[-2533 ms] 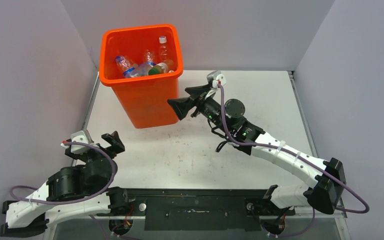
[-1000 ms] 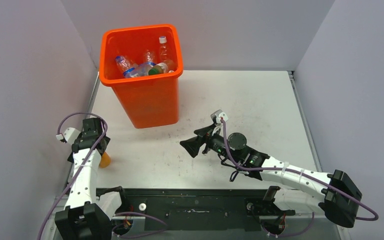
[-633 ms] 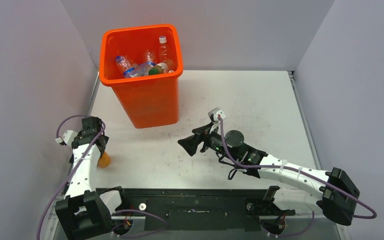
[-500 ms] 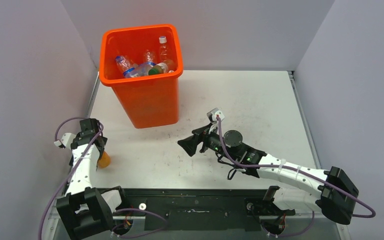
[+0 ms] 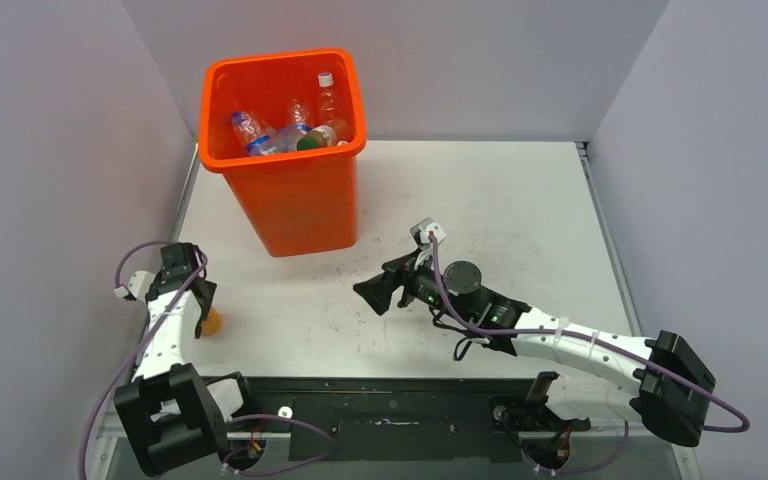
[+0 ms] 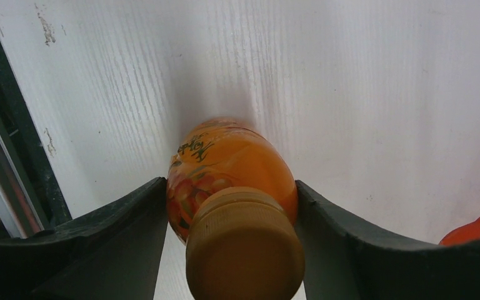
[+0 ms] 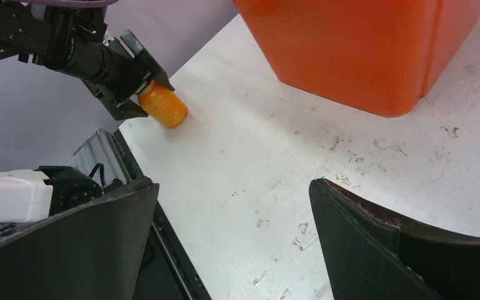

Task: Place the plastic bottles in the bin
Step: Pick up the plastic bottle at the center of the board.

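- The left claw (image 6: 230, 187) has both fingers (image 6: 119, 237) pressed against the sides of the orange bottle (image 6: 225, 156). It looks clamped on it, low over the table (image 6: 381, 94).
- The orange bottle sits between the fingers with its cap (image 6: 245, 244) pointing back toward the palm. It seems to stand on its base.
- To do this step well, the grip should settle fully on the widest part of the round body before any lift, because a smooth curved bottle could squirt forward out of the fingers.
- The lift should go straight up first, so the bottle does not drag on the table.
- The bin (image 5: 295, 200) stands ahead of the left claw and off to its right, and its rim is far above it. The bottle must clear that rim before the claw lets go.
- Other bottles (image 5: 290, 125) already fill the bin nearly to the top, so a drop over the middle seems safest.
- There is little room on the left claw's outer side, where the side wall (image 5: 60, 180) is near. The black rail (image 6: 12, 125) at the table's near edge lies just beside it.
- The right claw (image 7: 231, 200) is spread wide and holds nothing. It hangs well apart from the left claw, which leaves open table between them and a free way to the bin.
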Tool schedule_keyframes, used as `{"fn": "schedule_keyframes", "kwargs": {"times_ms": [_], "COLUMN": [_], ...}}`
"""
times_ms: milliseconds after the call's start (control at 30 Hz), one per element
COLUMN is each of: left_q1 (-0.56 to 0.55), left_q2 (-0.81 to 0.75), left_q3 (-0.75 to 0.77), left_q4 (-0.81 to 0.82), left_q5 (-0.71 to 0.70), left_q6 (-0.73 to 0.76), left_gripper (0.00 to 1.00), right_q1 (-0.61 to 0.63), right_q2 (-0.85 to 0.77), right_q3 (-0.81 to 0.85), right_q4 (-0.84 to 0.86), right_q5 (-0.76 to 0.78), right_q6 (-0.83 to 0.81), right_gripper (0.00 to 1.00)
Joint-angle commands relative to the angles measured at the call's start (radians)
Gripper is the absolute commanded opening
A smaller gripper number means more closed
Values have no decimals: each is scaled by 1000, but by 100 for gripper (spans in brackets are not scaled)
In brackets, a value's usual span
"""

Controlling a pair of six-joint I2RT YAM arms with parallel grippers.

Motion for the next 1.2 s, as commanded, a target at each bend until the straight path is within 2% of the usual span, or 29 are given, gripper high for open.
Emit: {"fn": "schedule_keyframes", "kwargs": {"times_ms": [0,300,400,567,633,733,800,900,1000,1167], "left_q1": [11,8,-16,-86,-94,-94,-91,-90,-89,-126], "left_q2": [-14,-216,-318,-446,-482,-514,-516,-502,-474,-438], "left_q3": [-6,59,163,344,415,520,580,604,615,631], "left_q4": [64,0,-36,-21,18,92,141,313,511,705], "left_q5": [27,45,27,-41,-11,133,291,604,899,1086], "left_q6": [12,42,58,103,137,198,207,213,152,98], "left_gripper": [60,28,21,0,0,0,0,0,0,0], "right_q1": [8,14,16,21,23,24,24,24,24,24], "right_q2": [-38,-106,-151,-224,-258,-313,-344,-383,-422,-473], "right_q3": [42,50,50,46,39,28,29,39,51,43], "right_q4": [19,-23,-39,-120,-150,-195,-227,-279,-331,-361], "right_q5": [11,15,20,44,57,84,106,139,169,207], "right_q6": [0,-18,-34,-62,-68,-77,-83,-97,-111,-112], "right_gripper": [95,95,95,95,95,95,95,95,95,95]}}
